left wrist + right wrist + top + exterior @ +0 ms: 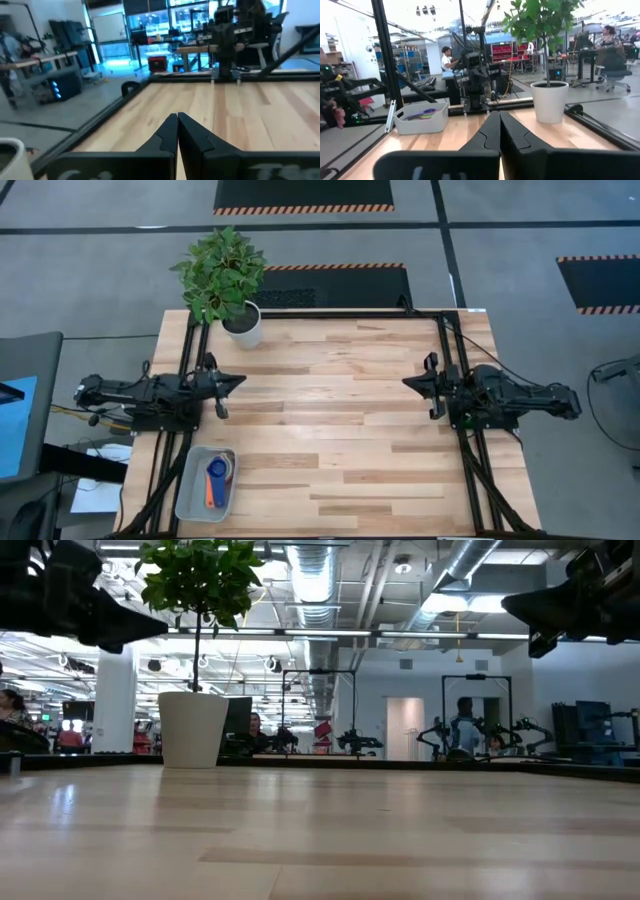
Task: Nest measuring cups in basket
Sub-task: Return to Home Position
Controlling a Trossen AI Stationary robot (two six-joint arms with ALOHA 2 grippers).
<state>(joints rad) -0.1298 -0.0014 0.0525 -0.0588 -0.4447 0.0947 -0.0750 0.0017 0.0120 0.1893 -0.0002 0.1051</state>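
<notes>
The pale grey-blue basket (205, 483) stands at the table's near left corner; it also shows in the right wrist view (421, 117). Inside it lie nested measuring cups (216, 471), a blue one on top with an orange handle below it. My left gripper (240, 380) is shut and empty above the table's left side, pointing right; its fingers show in the left wrist view (177, 120). My right gripper (406, 382) is shut and empty above the table's right side, pointing left; it shows in the right wrist view (499, 117).
A white pot (243, 324) with a green plant (220, 272) stands at the table's far left. Black frame rails (450, 370) run along the table's left, right and far edges. Bare wood (330, 420) lies between the two grippers.
</notes>
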